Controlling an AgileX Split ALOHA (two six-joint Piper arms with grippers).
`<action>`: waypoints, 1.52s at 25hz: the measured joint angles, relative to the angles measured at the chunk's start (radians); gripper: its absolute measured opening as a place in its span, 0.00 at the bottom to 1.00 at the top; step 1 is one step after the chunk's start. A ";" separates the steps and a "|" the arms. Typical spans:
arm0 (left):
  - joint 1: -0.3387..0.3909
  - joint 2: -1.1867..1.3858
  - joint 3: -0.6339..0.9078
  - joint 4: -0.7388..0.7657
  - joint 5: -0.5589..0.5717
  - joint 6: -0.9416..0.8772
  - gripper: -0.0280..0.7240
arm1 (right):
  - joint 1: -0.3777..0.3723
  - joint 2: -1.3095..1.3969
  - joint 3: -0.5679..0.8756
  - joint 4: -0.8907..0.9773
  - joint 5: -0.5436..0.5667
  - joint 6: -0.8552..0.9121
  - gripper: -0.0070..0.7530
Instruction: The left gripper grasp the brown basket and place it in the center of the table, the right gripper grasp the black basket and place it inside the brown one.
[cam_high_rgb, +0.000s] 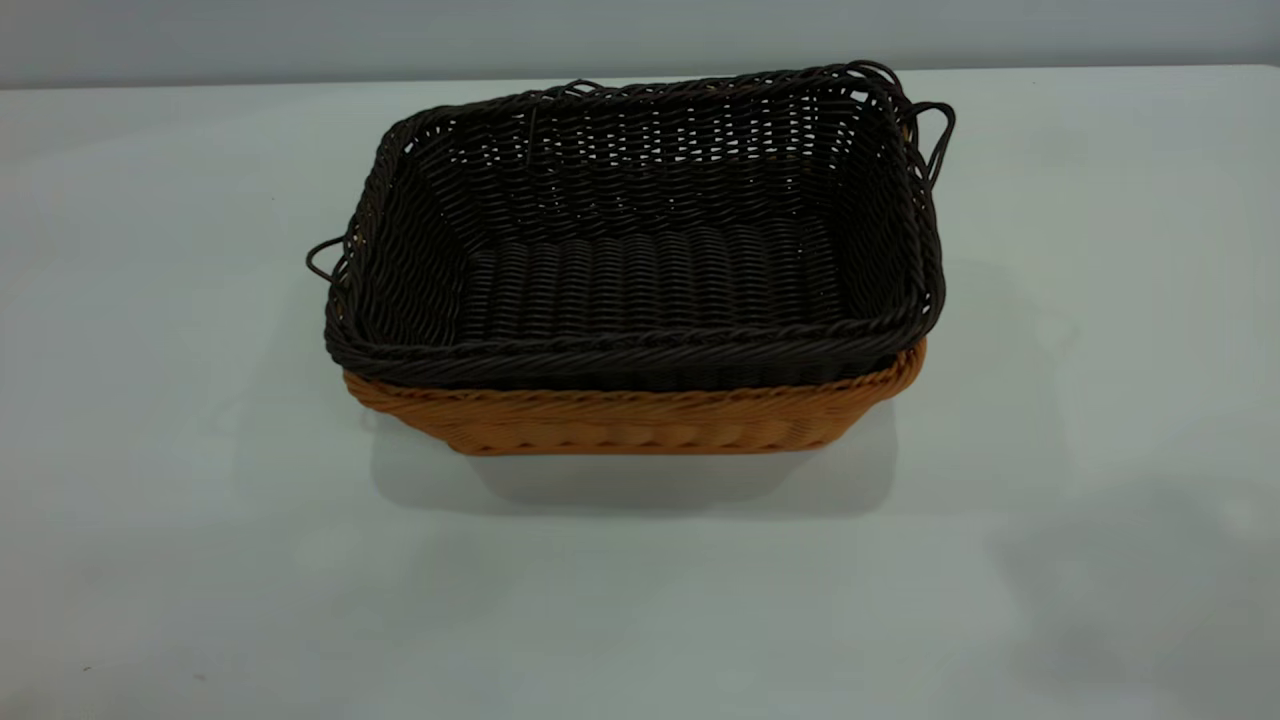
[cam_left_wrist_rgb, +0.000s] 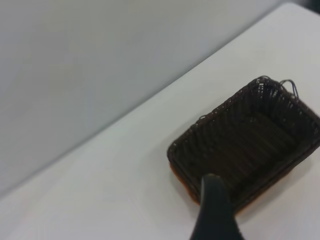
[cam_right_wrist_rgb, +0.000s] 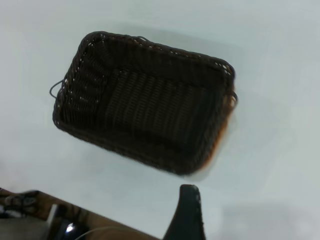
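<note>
The black basket (cam_high_rgb: 640, 250) sits nested inside the brown basket (cam_high_rgb: 640, 420) in the middle of the table (cam_high_rgb: 150, 400). Only the brown basket's orange-tan front wall and rim show below the black rim. Both baskets also show in the left wrist view (cam_left_wrist_rgb: 250, 140) and the right wrist view (cam_right_wrist_rgb: 145, 105). Neither gripper shows in the exterior view. My left gripper (cam_left_wrist_rgb: 260, 220) hangs above and beside the baskets, with one dark finger (cam_left_wrist_rgb: 215, 210) in view. My right gripper (cam_right_wrist_rgb: 235, 215) is raised off to the baskets' side, with one finger (cam_right_wrist_rgb: 187, 215) in view. Both are empty and touch nothing.
The table's far edge meets a grey wall (cam_high_rgb: 640, 30) behind the baskets. In the right wrist view a table edge with a brown floor and cables (cam_right_wrist_rgb: 30, 210) lies near the gripper.
</note>
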 joint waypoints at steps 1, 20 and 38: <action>0.000 -0.015 0.019 0.000 0.000 -0.025 0.66 | 0.000 -0.068 0.048 -0.007 0.002 0.002 0.77; 0.000 -0.247 0.707 -0.016 0.000 -0.112 0.66 | 0.000 -0.848 0.871 -0.270 -0.137 0.066 0.77; 0.000 -0.387 0.984 0.000 -0.081 -0.130 0.66 | -0.004 -0.853 0.892 -0.270 -0.140 0.080 0.77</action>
